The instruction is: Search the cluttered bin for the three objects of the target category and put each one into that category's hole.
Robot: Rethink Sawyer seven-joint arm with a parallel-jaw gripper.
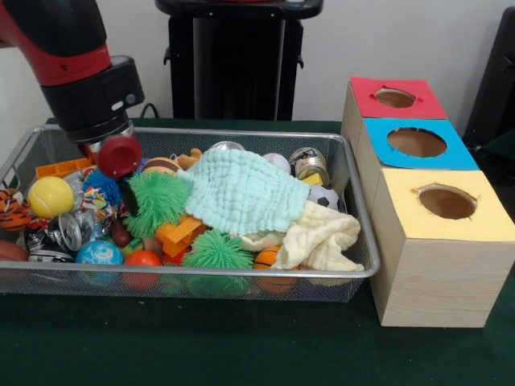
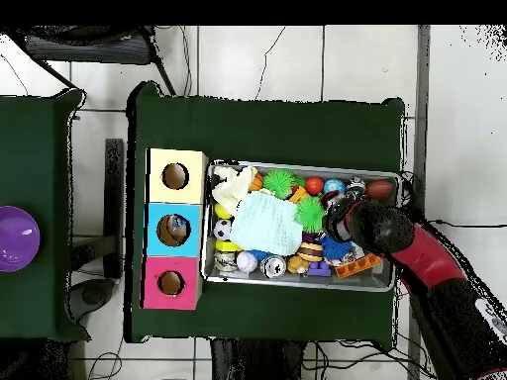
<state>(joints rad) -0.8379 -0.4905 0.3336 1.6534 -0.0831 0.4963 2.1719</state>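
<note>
The pincer (image 1: 119, 155) hung over the left end of the wire bin (image 1: 358, 211) in the front view, its tip hidden behind a round red cap, so whether it was released or clenched could not be told. It sat just above the clutter, beside a blue spiky ball (image 1: 103, 186) and close to a yellow ball (image 1: 50, 196). Behind it an orange toy block (image 1: 63, 167) lay against the bin's far wall. The red and black arm (image 1: 60, 44) came down to it from the upper left corner.

Just to the right of the pincer was a green spiky ball (image 1: 158, 201), and beyond that a pale mint cloth (image 1: 241, 190) spread over the middle of the pile. A cream cloth (image 1: 322, 238) lay crumpled in the front right part of the bin, touching the mint one. A second green spiky ball (image 1: 216, 251) rested at the front wall, with an orange ball (image 1: 142, 260) and a blue patterned ball (image 1: 99, 253) to its left. A small football (image 1: 324, 196) and a glass jar (image 1: 308, 163) sat near the right end.

Outside the bin, on the green worktop (image 1: 161, 346), stood a wooden box (image 1: 434, 277) with three holes in its top: a red panel (image 1: 396, 98) farthest back, a blue panel (image 1: 418, 143) in the middle and a yellow panel (image 1: 445, 203) nearest. In the overhead view something lay inside the blue hole (image 2: 171, 230). A purple bowl (image 2: 17, 238) stood on a separate surface, well apart from the bin.
</note>
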